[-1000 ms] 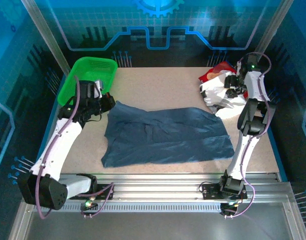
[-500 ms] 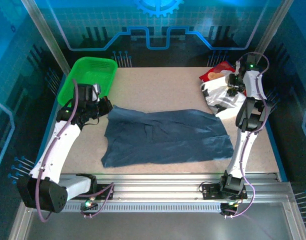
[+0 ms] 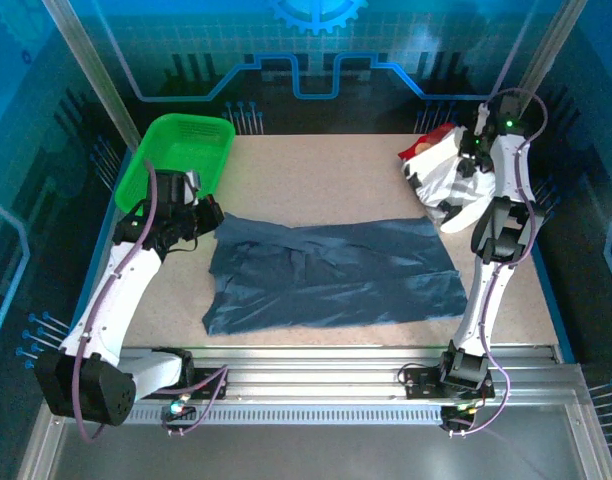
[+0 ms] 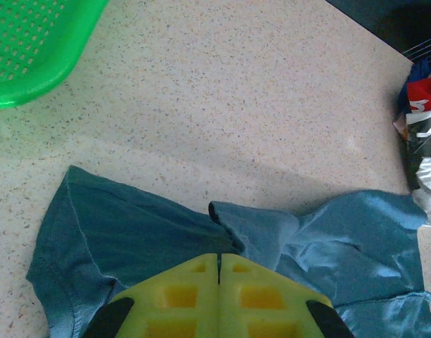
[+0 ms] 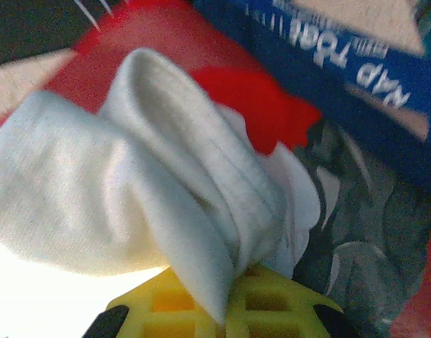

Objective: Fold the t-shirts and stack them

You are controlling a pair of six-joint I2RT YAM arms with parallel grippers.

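- Since a second ago the left hand (image 3: 204, 213) has barely moved. The slate-blue t-shirt (image 3: 336, 275) has hardly changed.
- The right hand (image 3: 473, 158) has shifted toward the far right corner, pulling part of the white t-shirts (image 3: 448, 190) along.
- Slate-blue t-shirt: spread mid-bench and wrinkled, with its long side running left to right.
- Left hand (image 4: 219, 262), wrist view: fingers pressed together, empty above the blue cloth.
- Right hand (image 5: 229, 285), wrist view: clamped on a fold of the white t-shirts (image 5: 131, 190), with red and black print behind.
- White t-shirts: heaped at the far right of the bench (image 3: 316, 170).
- Green basket (image 3: 181, 150): far left corner, just beyond the left hand.
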